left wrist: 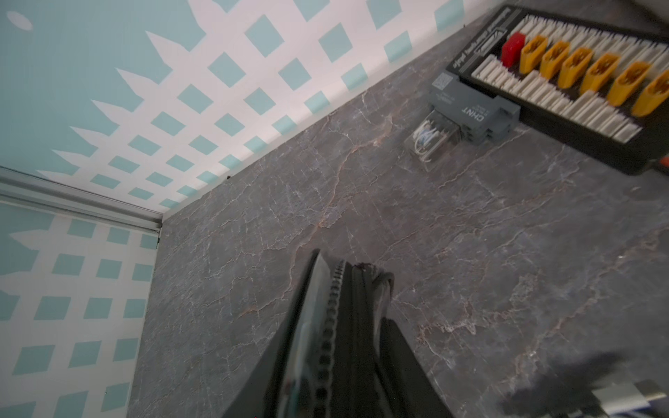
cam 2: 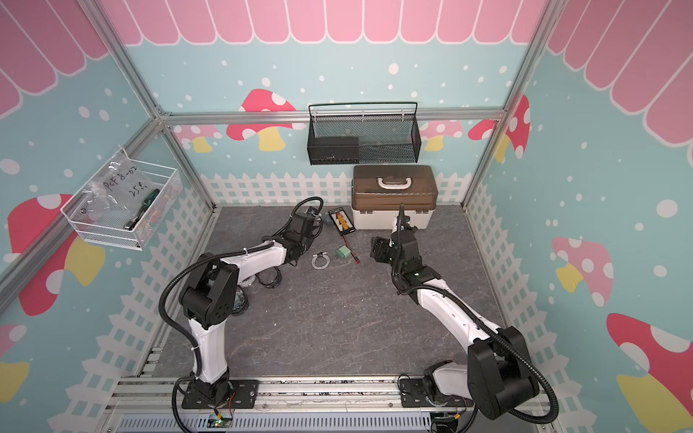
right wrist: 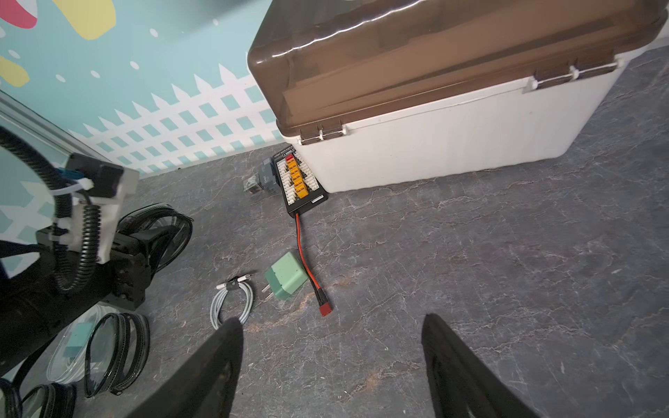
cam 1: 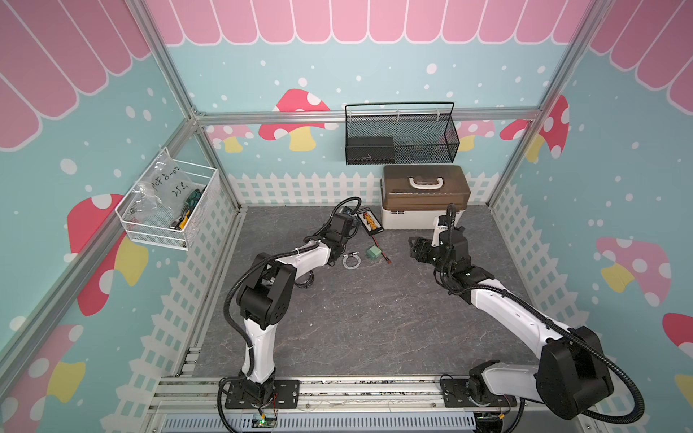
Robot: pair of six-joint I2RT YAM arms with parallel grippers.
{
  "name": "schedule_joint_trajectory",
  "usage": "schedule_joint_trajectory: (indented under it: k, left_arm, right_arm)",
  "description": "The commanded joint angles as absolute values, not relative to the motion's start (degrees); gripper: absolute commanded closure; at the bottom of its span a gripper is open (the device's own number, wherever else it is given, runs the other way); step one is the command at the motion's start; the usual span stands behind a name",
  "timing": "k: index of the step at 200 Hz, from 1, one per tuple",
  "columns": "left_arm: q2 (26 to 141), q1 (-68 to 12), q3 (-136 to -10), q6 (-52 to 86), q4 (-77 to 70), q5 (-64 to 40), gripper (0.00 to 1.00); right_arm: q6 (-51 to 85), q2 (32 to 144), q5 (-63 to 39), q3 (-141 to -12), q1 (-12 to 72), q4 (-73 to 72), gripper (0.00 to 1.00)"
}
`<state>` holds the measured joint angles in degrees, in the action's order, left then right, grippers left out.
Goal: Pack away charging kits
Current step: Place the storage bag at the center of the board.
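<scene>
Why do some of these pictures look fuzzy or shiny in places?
Left wrist view: the zip pouch up close is smeared and out of focus. Right wrist view: glare streaks the brown lid, green adapter sharp. Both top views: evenly lit, sharp.

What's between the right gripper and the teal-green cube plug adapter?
Only the thin red-and-black wire, ending in a red connector beside the adapter; otherwise bare tabletop. The right wrist view shows it.

One loose green plug adapter (right wrist: 287,280), one white cable coil (right wrist: 231,302), one connector board (right wrist: 298,181), one box (right wrist: 452,144), two wall baskets (cam 1: 420,146) (cam 1: 157,234).
</scene>
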<state>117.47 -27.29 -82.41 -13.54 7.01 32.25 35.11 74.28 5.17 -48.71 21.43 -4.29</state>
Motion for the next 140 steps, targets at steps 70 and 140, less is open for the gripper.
schedule_joint_trajectory:
  k: [70, 140]
  left_arm:
    - [113.8, -29.4, -82.0, -9.2, 13.2, 32.7, 0.41]
    - [96.0, -24.1, -81.5, 16.0, 25.6, 16.8, 0.01]
  right_arm:
    - [37.7, 73.9, 7.8, -49.6, 21.2, -2.9, 0.11]
    - [40.8, 73.3, 9.5, -52.6, 20.8, 2.2, 0.01]
